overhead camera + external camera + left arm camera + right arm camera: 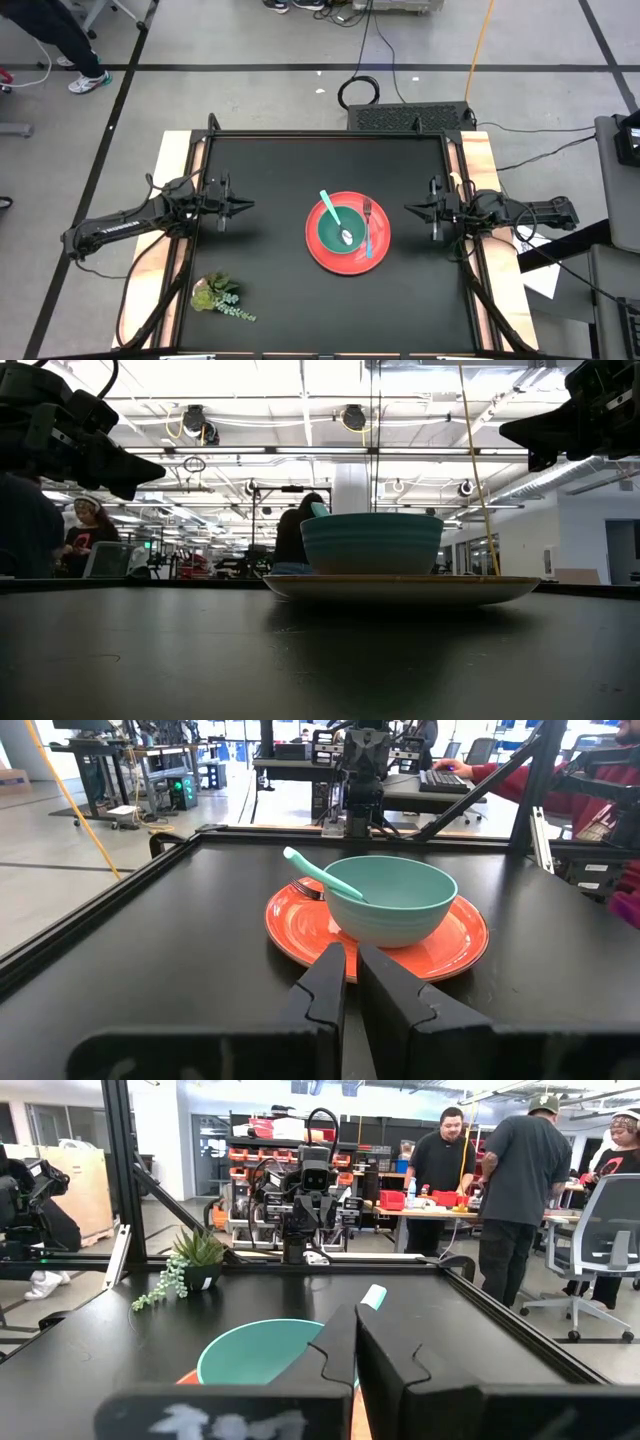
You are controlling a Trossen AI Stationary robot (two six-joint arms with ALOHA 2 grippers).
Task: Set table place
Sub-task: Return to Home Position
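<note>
A round red plate (345, 245) lies flat on the black table (270, 170), right of its middle. A teal-green bowl (340, 228) stands on the plate. A teal-handled spoon (334, 215) lies in the bowl, its handle leaning over the rim toward the far left. A blue-handled fork (369, 232) rests on the plate, right of the bowl. My left gripper (246, 207) hovers shut above the table, left of the plate. My right gripper (410, 209) hovers shut just right of the plate. In the left wrist view the bowl (390, 898) and plate (300, 920) sit ahead of the shut fingers.
A leafy green potted plant stands near the table's near-left corner. Pale wooden strips (175, 160) run along the left and right sides. Bare black tabletop lies toward the far edge and along the near edge. People stand at benches beyond the table (520, 1190).
</note>
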